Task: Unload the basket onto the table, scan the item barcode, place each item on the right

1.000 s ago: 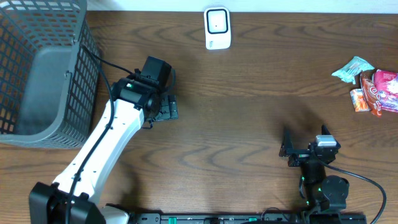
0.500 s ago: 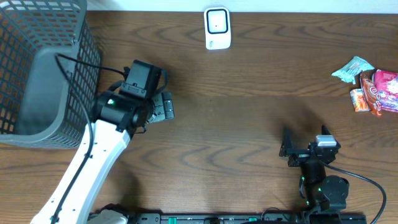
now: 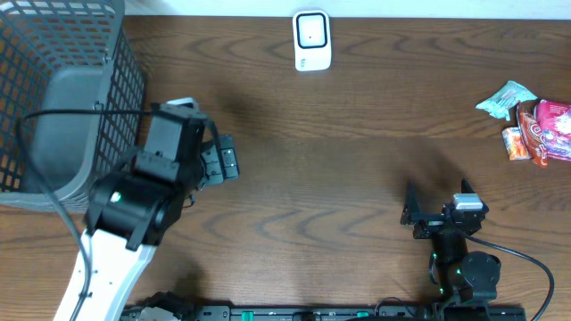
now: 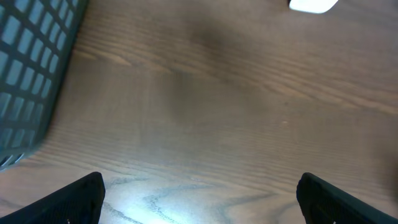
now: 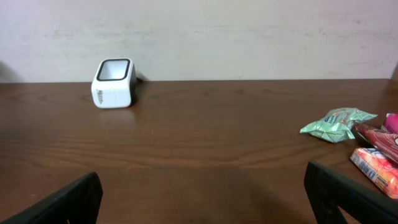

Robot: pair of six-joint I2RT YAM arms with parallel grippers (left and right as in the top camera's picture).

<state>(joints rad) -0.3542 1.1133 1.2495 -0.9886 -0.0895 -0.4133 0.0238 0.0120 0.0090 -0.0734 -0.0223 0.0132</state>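
The left arm [image 3: 134, 201] has swung back toward the lower left of the overhead frame. Its wrist now overlaps the basket [image 3: 53, 107] edge, and the left gripper [image 3: 230, 160] has slid slightly leftward.

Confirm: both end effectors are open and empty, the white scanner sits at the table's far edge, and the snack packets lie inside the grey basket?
Not the packets: the overhead view shows the snack packets on the table at its right edge, well away from the grey basket. The rest stands.
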